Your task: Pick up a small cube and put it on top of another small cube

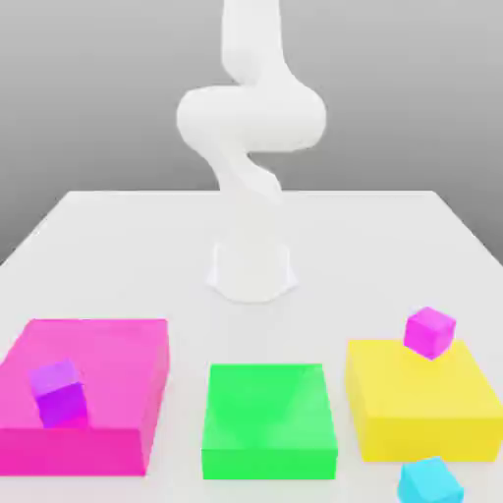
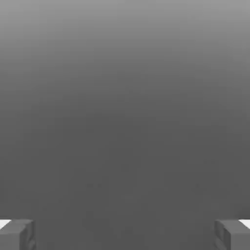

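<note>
The small cyan cube (image 1: 430,481) lies on the white table at the front of the exterior view's right, just in front of the yellow block (image 1: 418,398). In the hand view my gripper (image 2: 125,235) is open: its two grey fingertips (image 2: 17,234) stand far apart with nothing between them, facing a plain grey background. The white arm (image 1: 251,128) rises from its base (image 1: 251,270) at the middle of the table and leaves the exterior view at the top.
Three flat blocks line the table's front: pink (image 1: 98,368) at the exterior view's left, green (image 1: 267,418) in the middle, yellow on the right. A violet-purple small cube (image 1: 59,393) sits on the pink block. A magenta small cube (image 1: 429,331) rests at the yellow block's far edge.
</note>
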`<state>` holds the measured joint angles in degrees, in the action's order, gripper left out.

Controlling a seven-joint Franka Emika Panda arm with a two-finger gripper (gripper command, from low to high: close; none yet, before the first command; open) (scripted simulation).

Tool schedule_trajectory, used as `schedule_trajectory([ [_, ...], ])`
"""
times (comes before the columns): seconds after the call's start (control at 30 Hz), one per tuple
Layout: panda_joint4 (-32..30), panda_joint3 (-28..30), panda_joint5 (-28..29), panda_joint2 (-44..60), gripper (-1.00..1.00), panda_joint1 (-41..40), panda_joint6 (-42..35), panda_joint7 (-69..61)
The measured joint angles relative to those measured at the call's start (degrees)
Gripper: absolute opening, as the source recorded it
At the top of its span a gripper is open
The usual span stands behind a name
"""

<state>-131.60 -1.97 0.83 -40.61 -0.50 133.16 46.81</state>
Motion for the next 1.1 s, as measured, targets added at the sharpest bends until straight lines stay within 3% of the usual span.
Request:
schedule_trajectory([
  [0.53, 1.12, -10.19, 8.45, 33.60, 0.00, 0.25, 8.91, 8.58],
  [0.97, 1.85, -12.98, 11.21, 59.94, 0.00, 5.97, 16.52, 12.66],
  [1.1, 3.24, -11.35, 13.62, 68.18, 0.00, 8.01, 21.58, 14.65],
])
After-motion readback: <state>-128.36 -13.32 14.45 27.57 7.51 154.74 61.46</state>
